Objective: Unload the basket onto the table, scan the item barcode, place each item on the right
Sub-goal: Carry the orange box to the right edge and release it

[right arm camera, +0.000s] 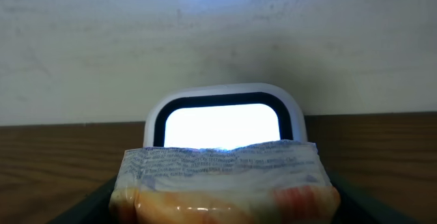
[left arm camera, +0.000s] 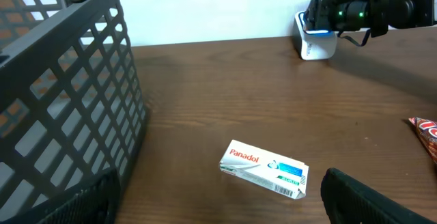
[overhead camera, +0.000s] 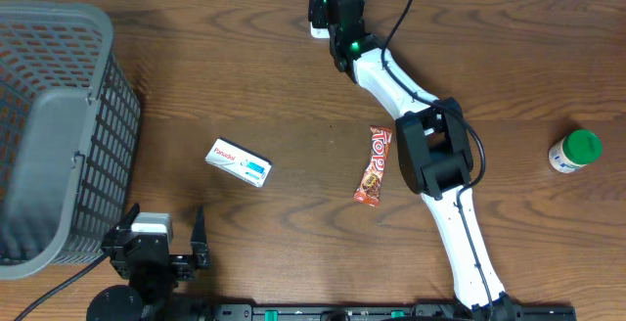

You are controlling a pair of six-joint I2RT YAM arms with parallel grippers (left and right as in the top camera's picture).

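Overhead: right tool (overhead camera: 333, 10) reached the scanner (overhead camera: 315, 31) at the far edge of the tabletop (overhead camera: 245, 76). Left tool (overhead camera: 166, 221) sat released beside the basket (overhead camera: 59, 135).

Left wrist: pill box (left arm camera: 265, 169) lay on the tabletop, untouched.

Right wrist: right tool grasped the packet (right arm camera: 222, 179), held just before the lit scanner window. Judged: presentation done; scan confirmation and set-down remained.

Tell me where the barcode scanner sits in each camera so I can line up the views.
Overhead: the barcode scanner is at top centre, mostly hidden under the right gripper.
Left wrist: the scanner is upper right, against the wall.
Right wrist: the scanner is in the centre, its glowing window facing the camera, just behind the held packet.
Shared landmark: the far edge of the table, where it meets the white wall.
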